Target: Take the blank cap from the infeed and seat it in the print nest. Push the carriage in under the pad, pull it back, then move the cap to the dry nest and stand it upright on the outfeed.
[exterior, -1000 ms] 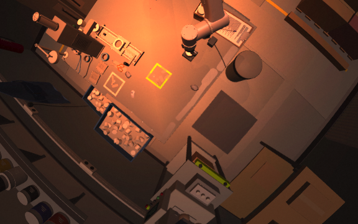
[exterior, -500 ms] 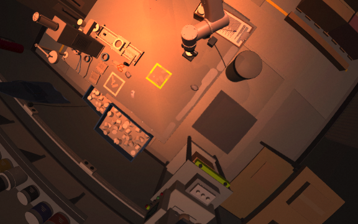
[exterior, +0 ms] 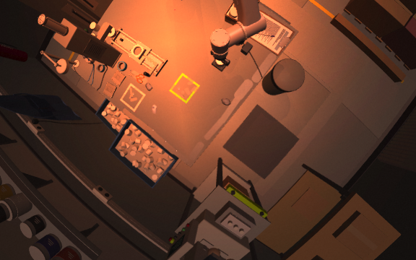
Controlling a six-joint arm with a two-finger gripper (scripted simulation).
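The yellow-outlined square (exterior: 184,88) lies on the table left of and below my gripper (exterior: 221,64), which hangs open and empty from the arm at the table's upper middle. A small pale cap (exterior: 154,108) stands on the table to the lower right of the white-outlined square (exterior: 132,96). Another small grey piece (exterior: 148,86) lies between the two squares. The carriage rail with its nests (exterior: 138,51) runs diagonally at upper left, under the dark printer block (exterior: 92,47). A dark lump (exterior: 225,101) lies on the table to the right of the yellow square.
Behind the work, a clipboard with paper (exterior: 273,31) lies by the arm's base. A dark cylinder (exterior: 284,76) stands to the right. Two blue trays (exterior: 143,153) full of caps sit at the table's left edge, and a dark mat (exterior: 260,141) lies at centre right.
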